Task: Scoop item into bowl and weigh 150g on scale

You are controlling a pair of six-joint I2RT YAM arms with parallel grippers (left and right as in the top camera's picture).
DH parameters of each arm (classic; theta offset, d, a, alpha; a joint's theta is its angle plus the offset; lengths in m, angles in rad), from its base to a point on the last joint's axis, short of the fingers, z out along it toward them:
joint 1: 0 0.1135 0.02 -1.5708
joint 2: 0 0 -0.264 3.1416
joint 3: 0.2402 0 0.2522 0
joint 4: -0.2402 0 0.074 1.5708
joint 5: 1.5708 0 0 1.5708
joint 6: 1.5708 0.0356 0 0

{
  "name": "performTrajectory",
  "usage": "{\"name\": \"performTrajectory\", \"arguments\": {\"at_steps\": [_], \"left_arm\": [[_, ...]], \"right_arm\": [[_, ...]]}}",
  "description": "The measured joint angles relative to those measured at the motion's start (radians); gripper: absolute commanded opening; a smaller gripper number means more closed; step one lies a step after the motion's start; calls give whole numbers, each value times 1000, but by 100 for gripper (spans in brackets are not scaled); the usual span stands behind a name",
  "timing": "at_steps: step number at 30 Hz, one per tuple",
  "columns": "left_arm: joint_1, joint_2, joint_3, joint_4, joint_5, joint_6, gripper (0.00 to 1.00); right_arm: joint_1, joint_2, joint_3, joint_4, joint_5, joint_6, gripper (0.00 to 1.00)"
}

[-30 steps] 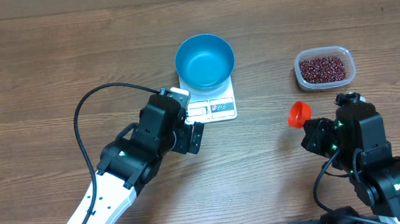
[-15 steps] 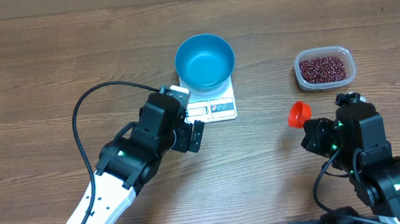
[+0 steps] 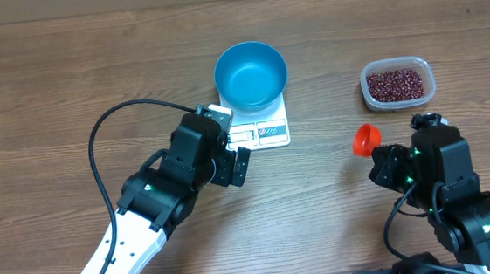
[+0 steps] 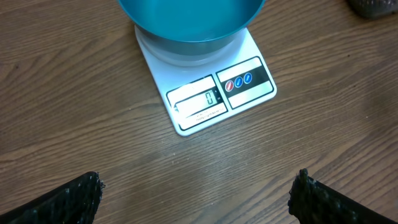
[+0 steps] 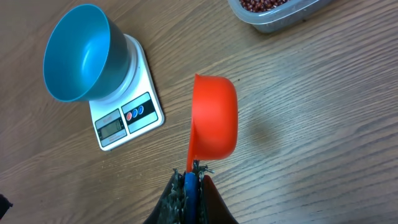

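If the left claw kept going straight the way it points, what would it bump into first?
The left gripper would probably meet the scale at its display edge, the blue bowl sitting just beyond. Depth is unclear: if angled down, it might touch the table first.

We are looking down on what is reading as a robotics lab bench. A brown wood-grain tabletop (image 3: 47, 74) is filling the whole overhead frame. A black-and-white left robot arm (image 3: 158, 195) is reaching in from the lower left, trailing a loose black cable (image 3: 93, 162), and a black right robot arm (image 3: 446, 182) is sitting at lower right. At upper centre, a flat white rectangular kitchen scale (image 3: 262, 134) is carrying a round bright blue plastic bowl (image 3: 250, 73).
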Motion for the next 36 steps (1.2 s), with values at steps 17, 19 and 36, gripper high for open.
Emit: {"name": "performTrajectory", "arguments": {"at_steps": [17, 19, 36], "left_arm": [[0, 0, 0, -3, 2, 0, 100], [0, 0, 0, -4, 2, 0, 100], [-222, -35, -6, 8, -233, -73, 99]], "right_arm": [[0, 0, 0, 0, 0, 0, 4], [0, 0, 0, 0, 0, 0, 4], [0, 0, 0, -2, 0, -1, 4]]}}
